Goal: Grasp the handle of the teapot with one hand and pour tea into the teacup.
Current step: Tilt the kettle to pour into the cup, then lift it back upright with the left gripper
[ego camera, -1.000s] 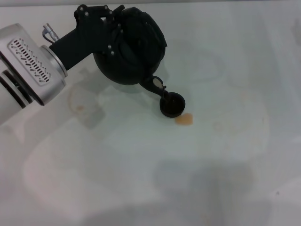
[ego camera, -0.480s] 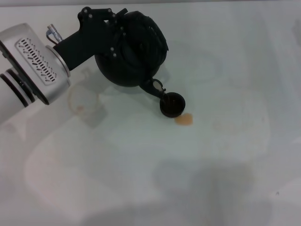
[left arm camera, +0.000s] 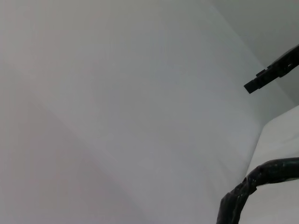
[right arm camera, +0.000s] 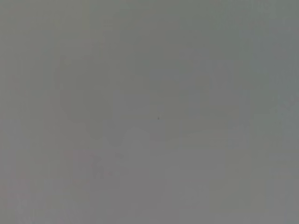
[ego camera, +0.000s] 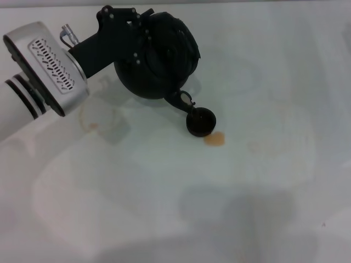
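Nearest the camera in the head view, the white table (ego camera: pixel 164 208) runs bare and pale, with a small amber puddle (ego camera: pixel 215 139) on it. Touching that puddle's far edge sits the teacup (ego camera: pixel 201 121), small, round and dark, upright on the table. Right above the cup's rim hangs the spout (ego camera: pixel 179 100), angled down toward it. Behind the spout, the teapot (ego camera: pixel 159 57) is tipped over toward the cup, black and bulky, held off the surface. On the pot's far-left shoulder is the left gripper (ego camera: pixel 143 27), reaching in from the silver arm and clenched on the handle (ego camera: pixel 178 24), which arches across the top of the pot just beyond the jaws. The cup lies well down and to the right of those jaws, past the pot's body. The left wrist view catches a stretch of wrapped handle (left arm camera: pixel 243 191) against blank white. The right gripper is nowhere in sight.
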Motion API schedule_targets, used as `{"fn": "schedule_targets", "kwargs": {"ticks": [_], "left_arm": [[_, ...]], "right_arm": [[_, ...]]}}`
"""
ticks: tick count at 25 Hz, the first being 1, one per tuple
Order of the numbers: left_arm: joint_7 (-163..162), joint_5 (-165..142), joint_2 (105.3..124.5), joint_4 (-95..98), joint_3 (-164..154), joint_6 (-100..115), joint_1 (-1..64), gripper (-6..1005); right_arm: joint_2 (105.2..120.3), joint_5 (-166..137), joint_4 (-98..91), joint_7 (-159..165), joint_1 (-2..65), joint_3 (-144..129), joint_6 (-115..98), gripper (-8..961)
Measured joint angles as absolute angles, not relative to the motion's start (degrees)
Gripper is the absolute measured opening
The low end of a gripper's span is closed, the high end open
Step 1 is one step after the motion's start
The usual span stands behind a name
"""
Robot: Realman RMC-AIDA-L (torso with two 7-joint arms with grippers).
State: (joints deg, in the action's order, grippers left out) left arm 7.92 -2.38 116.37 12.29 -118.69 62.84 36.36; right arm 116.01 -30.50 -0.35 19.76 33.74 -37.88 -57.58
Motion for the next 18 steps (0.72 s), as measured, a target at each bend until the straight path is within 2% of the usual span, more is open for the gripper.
{"fn": "schedule_targets", "kwargs": {"ticks": [18], "left_arm": [[8.0,-4.53,116.25,12.31,-118.3,61.43,37.53,104]], "right_arm": [[116.01,-30.45,-0.42,19.78,33.75,-37.88,-57.57,828]]}}
